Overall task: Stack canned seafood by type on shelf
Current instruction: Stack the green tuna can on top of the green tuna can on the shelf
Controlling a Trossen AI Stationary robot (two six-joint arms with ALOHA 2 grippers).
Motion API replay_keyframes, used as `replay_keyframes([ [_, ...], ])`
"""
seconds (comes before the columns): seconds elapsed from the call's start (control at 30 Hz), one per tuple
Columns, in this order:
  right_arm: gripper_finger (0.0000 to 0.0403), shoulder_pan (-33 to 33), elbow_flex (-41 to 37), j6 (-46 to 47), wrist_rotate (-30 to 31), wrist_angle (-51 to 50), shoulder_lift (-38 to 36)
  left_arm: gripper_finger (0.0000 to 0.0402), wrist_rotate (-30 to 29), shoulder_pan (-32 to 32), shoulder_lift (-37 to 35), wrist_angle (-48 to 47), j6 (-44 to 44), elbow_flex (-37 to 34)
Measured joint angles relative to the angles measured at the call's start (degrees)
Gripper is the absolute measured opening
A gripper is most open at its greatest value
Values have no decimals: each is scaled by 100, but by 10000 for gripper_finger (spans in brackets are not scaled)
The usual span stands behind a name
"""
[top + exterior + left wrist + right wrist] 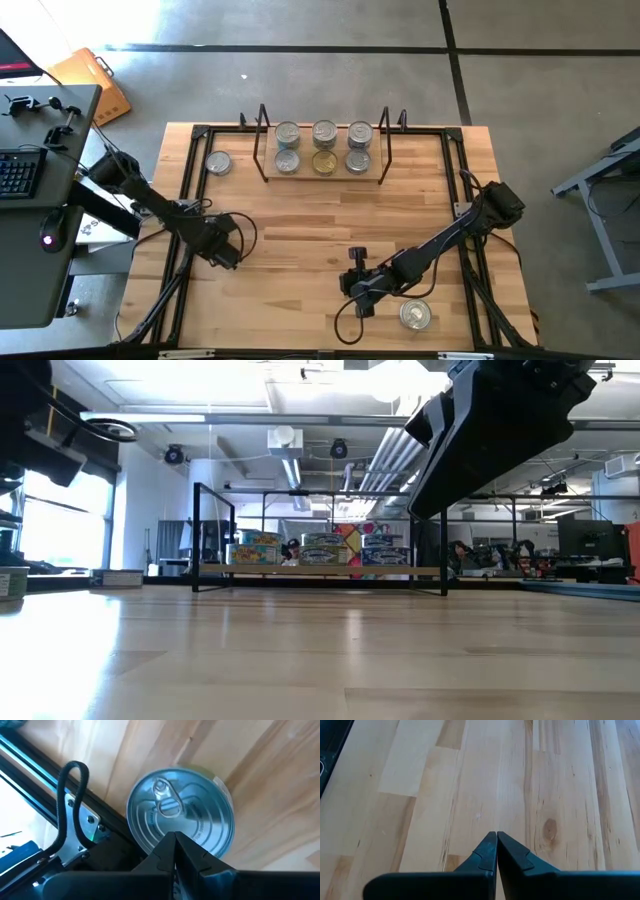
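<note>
My wooden table (300,240) fills frame centre. Shelf (322,178) at upper middle carries six tins (323,147). Loose tins sit upper left (218,163) and lower right (415,316).

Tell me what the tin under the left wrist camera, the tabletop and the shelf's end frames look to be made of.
Tin: shiny silver metal, likely steel or aluminium; it has a reflective lid with a pull ring.
Tabletop: pale wood, apparently jointed strips with a smooth finish; grain, a knot and board seams show.
Shelf end frames: thin black bars, probably coated metal wire; the coating can't be told.
</note>
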Motion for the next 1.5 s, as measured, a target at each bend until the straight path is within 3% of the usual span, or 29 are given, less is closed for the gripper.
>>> replay_keyframes([
  [0.33, 4, 0, 0, -104, -1, 2, 0, 0, 205, 190, 0, -7, 252, 0],
  [0.57, 4, 0, 0, -104, 0, 2, 0, 0, 568, 567, 4, -21, 1007, 39],
  [0.77, 4, 0, 0, -90, -1, 2, 0, 0, 346, 784, 4, 1318, 2126, 55],
  [0.97, 4, 0, 0, -87, -26, 2, 0, 0, 416, 1161, 7, 765, 1997, -41],
  [1.2, 4, 0, 0, -62, -44, 4, 0, 0, 513, 1503, -24, 1034, 2309, -557],
  [1.4, 4, 0, 0, -94, -44, 26, 0, 0, 182, 1525, -10, 1245, 2391, -331],
  [1.5, 4, 0, 1, -101, -44, 51, 0, 0, -198, 1531, -8, 2204, 2686, -126],
])
